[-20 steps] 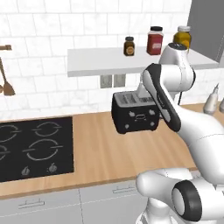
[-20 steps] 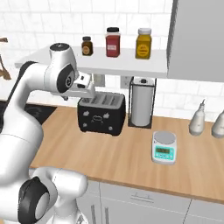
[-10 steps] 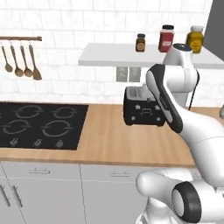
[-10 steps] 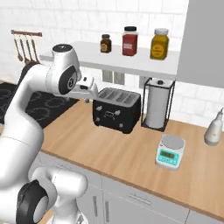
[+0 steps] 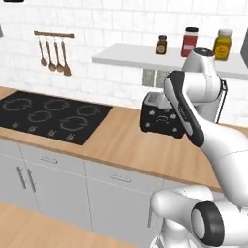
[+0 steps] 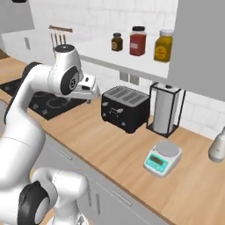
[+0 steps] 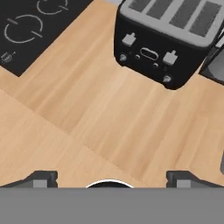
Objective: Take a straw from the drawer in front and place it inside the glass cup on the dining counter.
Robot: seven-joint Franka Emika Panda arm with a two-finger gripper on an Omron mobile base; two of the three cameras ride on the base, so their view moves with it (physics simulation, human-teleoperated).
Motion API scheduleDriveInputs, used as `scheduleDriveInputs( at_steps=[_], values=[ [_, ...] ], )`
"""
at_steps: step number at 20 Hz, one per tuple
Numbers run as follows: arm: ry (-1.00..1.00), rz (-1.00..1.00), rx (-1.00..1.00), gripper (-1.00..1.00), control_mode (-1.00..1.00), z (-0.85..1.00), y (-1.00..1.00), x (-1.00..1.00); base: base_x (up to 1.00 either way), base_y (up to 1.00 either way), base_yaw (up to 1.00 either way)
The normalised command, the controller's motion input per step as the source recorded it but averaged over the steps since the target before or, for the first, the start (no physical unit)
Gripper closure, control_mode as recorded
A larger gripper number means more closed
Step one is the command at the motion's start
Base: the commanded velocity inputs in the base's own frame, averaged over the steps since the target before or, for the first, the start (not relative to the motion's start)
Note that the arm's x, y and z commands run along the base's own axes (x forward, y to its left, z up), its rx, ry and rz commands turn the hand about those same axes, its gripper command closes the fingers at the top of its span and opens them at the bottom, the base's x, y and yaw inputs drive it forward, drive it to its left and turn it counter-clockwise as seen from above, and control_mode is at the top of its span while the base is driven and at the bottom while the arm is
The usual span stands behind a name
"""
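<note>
Since the earlier pictures the whole scene has slid sideways: your base has driven, so the toaster [image 5: 162,115] and hob [image 5: 51,114] sit differently in the frame, though neither has moved on the counter.

Nearest you, in the hand view, the gripper [image 7: 109,178] hangs above bare wood in front of the toaster, its two tips [image 7: 41,178] set wide apart with nothing between them. Just beyond is the toaster's lever face; the hob lies off to the toaster's side, and the paper-towel holder [image 6: 164,110] and kitchen scale [image 6: 163,158] stand on its other side. Above and behind the toaster, three jars [image 6: 138,41] line the wall shelf.

The straw is nowhere to be found here — presumably shut in a drawer. Below the counter edge, under the toaster, runs a drawer front [image 5: 121,178] with a slim bar handle; I judge that the likely target. The cup is not in sight, but what is likely the dining counter shows at the bottom left of the left base view.

To do this step well, stop the base squarely before that front, then bring the hand down below the counter lip with the jaws spread across the handle — and leave room for the drawer to travel toward you.
</note>
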Motion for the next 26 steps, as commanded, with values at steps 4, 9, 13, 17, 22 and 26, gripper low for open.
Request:
scheduleDriveInputs(
  at_steps=[4,9,13,17,22,26],
  values=[
    [0.00,0.00,0.00,-1.00,1.00,0.00,0.00,0.00,-0.03,-0.49,0.51],
    [0.00,0.00,0.00,-1.00,1.00,0.00,0.00,0.00,-0.01,-0.51,0.47],
    [0.00,0.00,0.00,-1.00,1.00,0.00,0.00,0.00,0.00,-0.54,0.42],
    [0.00,0.07,0.00,-1.00,-1.00,0.00,-0.03,0.00,0.00,-0.32,0.27],
    [0.00,0.17,-0.10,-1.00,-1.00,0.00,0.51,-0.02,0.00,0.00,0.00],
    [0.00,0.06,-0.26,-1.00,-1.00,-0.11,0.95,-0.04,0.00,0.00,0.00]
  ],
)
